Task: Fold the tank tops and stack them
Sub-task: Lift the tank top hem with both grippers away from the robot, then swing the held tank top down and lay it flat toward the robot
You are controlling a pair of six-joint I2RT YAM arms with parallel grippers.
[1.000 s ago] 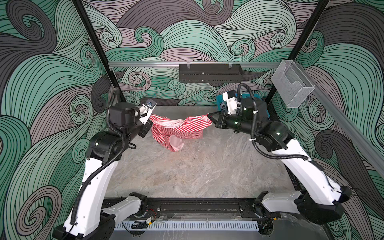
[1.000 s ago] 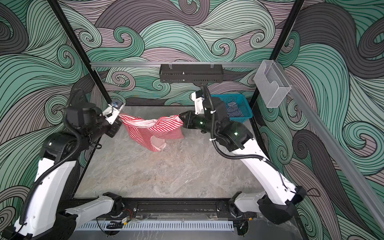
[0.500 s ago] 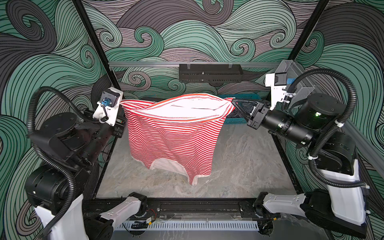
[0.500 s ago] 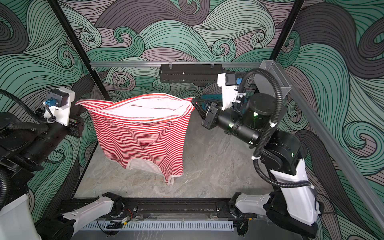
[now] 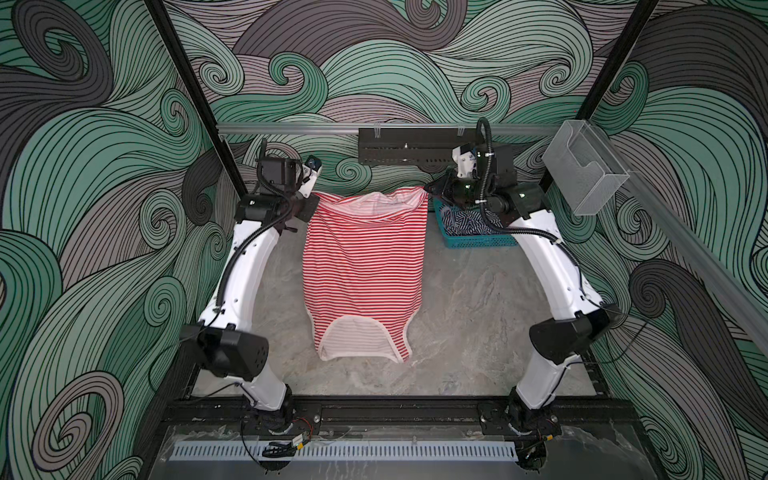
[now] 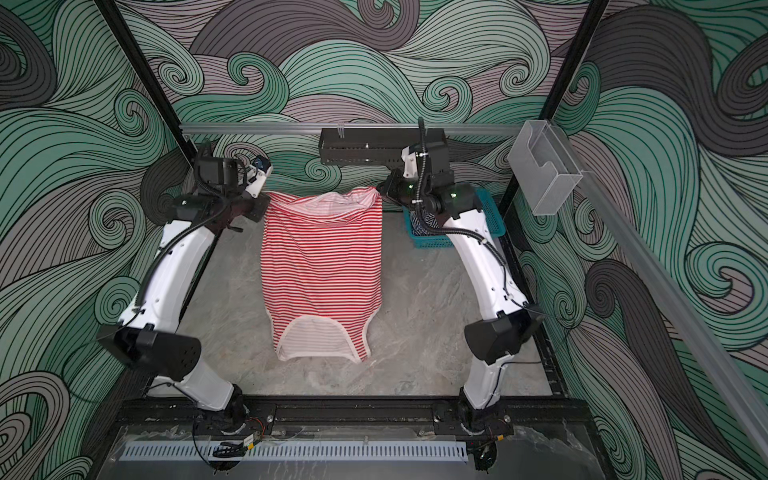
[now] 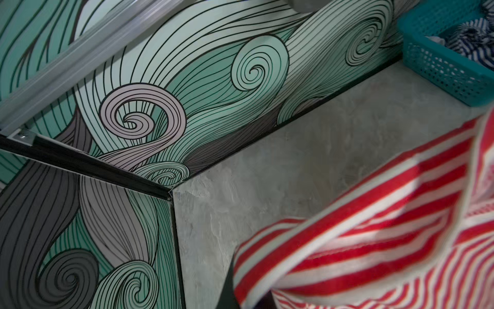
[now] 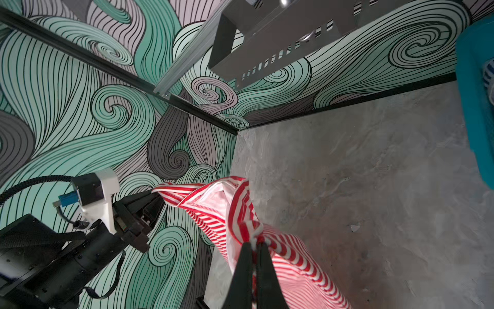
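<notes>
Both arms reach forward from their bases, elbows bent, the left gripper (image 5: 312, 199) and right gripper (image 5: 429, 191) level and apart, fingers (image 8: 242, 270) pinched shut on the red-and-white tank top (image 5: 363, 266).

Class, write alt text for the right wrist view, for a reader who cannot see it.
The right gripper, jaws shut, pinches a bunched corner of the red-and-white striped tank top, which stretches across to the left gripper. Beneath are the grey table and a teal basket.

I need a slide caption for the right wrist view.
Right gripper shut on the red-and-white tank top, left gripper pinching its far corner.
</notes>
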